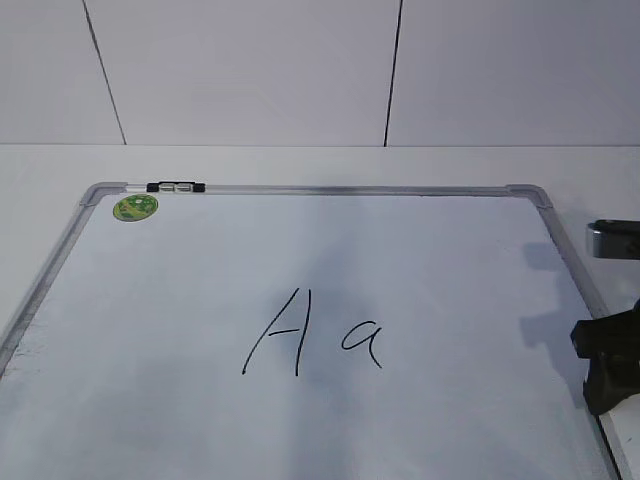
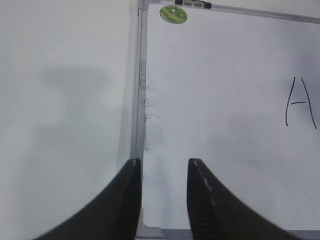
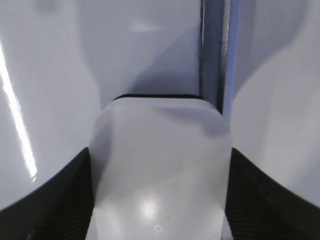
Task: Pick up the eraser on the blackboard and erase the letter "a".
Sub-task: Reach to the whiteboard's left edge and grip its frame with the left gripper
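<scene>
The blackboard (image 1: 300, 250) is a white dry-erase board with a silver frame, lying flat. The letter "a" (image 1: 362, 340) is in black marker near its middle, just right of a taller capital "A" (image 1: 280, 335). In the right wrist view the white eraser (image 3: 160, 190) sits between my right gripper's (image 3: 160, 150) black fingers, which press on both its sides, beside the board's frame (image 3: 214, 50). In the exterior view my right gripper (image 1: 605, 365) is at the board's right edge and hides the eraser. My left gripper (image 2: 162, 162) is open and empty over the board's left frame.
A round green sticker (image 1: 135, 207) and a small black-and-white clip (image 1: 175, 187) are at the board's far left corner. A grey metal part (image 1: 612, 240) shows off the right edge. The table around the board is white, with a white wall behind.
</scene>
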Available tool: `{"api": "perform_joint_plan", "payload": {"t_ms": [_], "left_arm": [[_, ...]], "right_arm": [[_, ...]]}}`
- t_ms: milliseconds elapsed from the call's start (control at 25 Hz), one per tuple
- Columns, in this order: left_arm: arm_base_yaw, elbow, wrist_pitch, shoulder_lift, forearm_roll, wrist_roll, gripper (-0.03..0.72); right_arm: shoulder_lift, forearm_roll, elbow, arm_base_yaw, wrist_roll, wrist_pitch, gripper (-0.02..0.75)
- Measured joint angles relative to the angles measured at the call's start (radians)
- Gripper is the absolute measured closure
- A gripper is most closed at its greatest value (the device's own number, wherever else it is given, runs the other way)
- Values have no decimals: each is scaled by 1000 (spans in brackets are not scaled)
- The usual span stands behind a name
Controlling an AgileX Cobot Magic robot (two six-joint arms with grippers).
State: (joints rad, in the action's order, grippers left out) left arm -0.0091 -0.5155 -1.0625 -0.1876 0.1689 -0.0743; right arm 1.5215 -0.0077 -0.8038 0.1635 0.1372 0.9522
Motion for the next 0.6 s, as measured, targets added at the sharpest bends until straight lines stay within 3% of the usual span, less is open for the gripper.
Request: {"api": "perform_joint_plan", "payload": {"t_ms": [600], "left_arm": [[0,0,49,-243,4,-4,421]], "right_arm": [[0,8,-144,0,0,133,206]]}}
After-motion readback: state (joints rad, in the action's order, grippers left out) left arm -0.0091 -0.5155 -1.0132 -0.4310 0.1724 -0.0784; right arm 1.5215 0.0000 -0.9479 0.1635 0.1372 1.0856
